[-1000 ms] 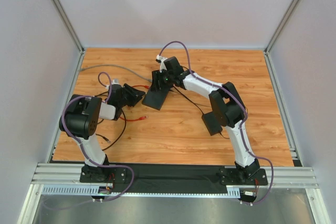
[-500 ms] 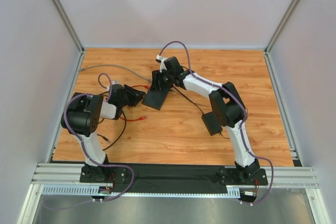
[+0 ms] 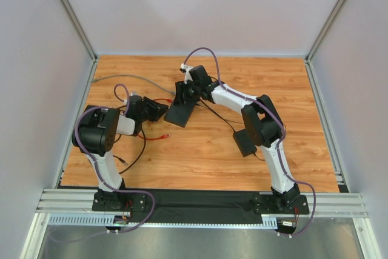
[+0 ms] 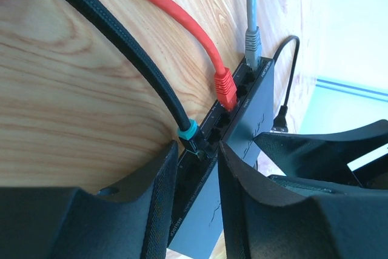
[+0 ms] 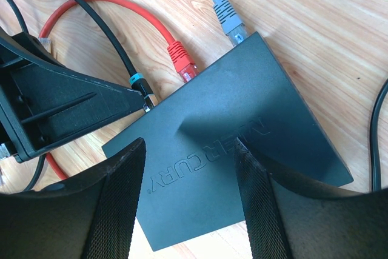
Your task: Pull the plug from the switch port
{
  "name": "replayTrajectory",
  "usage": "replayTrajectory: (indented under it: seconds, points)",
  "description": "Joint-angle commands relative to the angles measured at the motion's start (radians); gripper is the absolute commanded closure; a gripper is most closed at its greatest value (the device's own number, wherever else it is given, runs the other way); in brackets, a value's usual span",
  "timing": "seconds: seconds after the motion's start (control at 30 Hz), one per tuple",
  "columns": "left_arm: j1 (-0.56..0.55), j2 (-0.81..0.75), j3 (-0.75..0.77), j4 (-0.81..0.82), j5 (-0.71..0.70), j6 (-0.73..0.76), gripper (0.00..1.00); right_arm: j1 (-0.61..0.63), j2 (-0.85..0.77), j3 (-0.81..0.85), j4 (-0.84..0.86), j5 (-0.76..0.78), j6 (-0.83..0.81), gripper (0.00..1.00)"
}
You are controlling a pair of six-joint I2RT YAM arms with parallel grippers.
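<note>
The flat black switch lies mid-table with its port edge toward the left arm. Three plugs sit in that edge: a black cable's teal-collared plug, a red plug and a grey plug. My left gripper is open, its fingers straddling the switch's port edge just short of the teal-collared plug. My right gripper is open and stands over the switch's lettered top, one finger on each side. In the right wrist view the left gripper ends right by the teal-collared plug.
A thicker black adapter brick lies beside the right arm on a thin lead. A grey cable runs off to the left wall. A red cable's loose end and black cable loops lie near the left arm.
The left arm's elbow has shifted slightly while its gripper stays at the switch's port edge. The right arm has not moved.
</note>
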Motion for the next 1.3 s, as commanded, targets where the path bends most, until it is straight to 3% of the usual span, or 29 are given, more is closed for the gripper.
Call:
replayTrajectory:
  seconds: [0.0,0.27,0.5,0.57,0.7,0.77,1.27]
  points:
    - [-0.005,0.023,0.013,-0.095,-0.028,0.010,0.59,0.004,0.039,0.033,-0.036,-0.005,0.003,0.39]
    - [-0.017,0.033,0.032,-0.133,-0.032,0.018,0.62,0.003,0.041,0.038,-0.037,-0.005,0.003,0.39]
    - [-0.019,0.062,-0.004,-0.032,-0.023,-0.022,0.69,0.003,0.044,0.039,-0.039,-0.005,0.002,0.39]
    - [-0.019,0.060,-0.016,-0.018,-0.031,-0.024,0.79,0.003,0.044,0.039,-0.040,-0.008,0.002,0.39]
    - [-0.019,0.051,-0.053,0.038,-0.060,-0.034,0.89,0.001,0.045,0.042,-0.046,-0.006,0.002,0.39]
    - [-0.019,0.046,-0.059,0.043,-0.063,-0.036,1.00,0.001,0.045,0.042,-0.047,-0.003,0.005,0.39]
    - [-0.019,0.157,-0.137,0.370,-0.083,-0.102,1.00,0.020,0.119,0.136,-0.169,0.109,0.008,0.39]
